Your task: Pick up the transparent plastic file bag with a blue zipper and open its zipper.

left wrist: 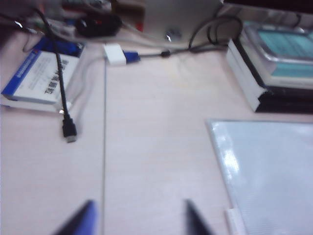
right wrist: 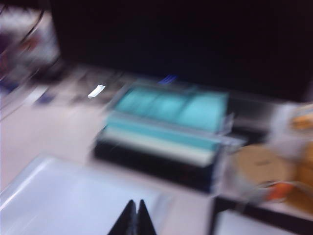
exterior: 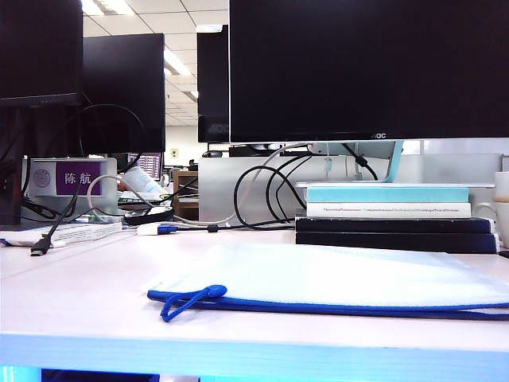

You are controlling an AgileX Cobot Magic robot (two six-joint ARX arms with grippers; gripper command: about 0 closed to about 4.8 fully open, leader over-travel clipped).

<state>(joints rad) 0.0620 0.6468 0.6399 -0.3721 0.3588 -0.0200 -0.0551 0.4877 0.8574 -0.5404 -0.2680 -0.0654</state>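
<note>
One transparent plastic file bag point(exterior: 350, 274) is laid flat on the pale wooden desk point(exterior: 71, 294), just in front of a stack of books point(exterior: 394, 216). The bag is a large rectangular pouch of whitish, translucent plastic with a smooth sheen; a fine grid is faintly seen on it in the left wrist view. One blue zipper point(exterior: 318, 305) is seen as a thin bright strip along the bag edge farthest from the books, and one looped blue cord point(exterior: 187, 301) hangs at its end. In the stack about four books are counted: two dark ones below, a white one and a turquoise one above. Behind the books one large black monitor point(exterior: 366, 68) is placed. Beside the bag, away from the books, one black cable plug point(left wrist: 69, 131) is lying.

The left gripper point(left wrist: 139, 218) is held above the bare desk beside the bag, its two dark fingers spread apart and empty. The right gripper point(right wrist: 133, 218) is held above the bag, its fingers pressed together on nothing.
</note>
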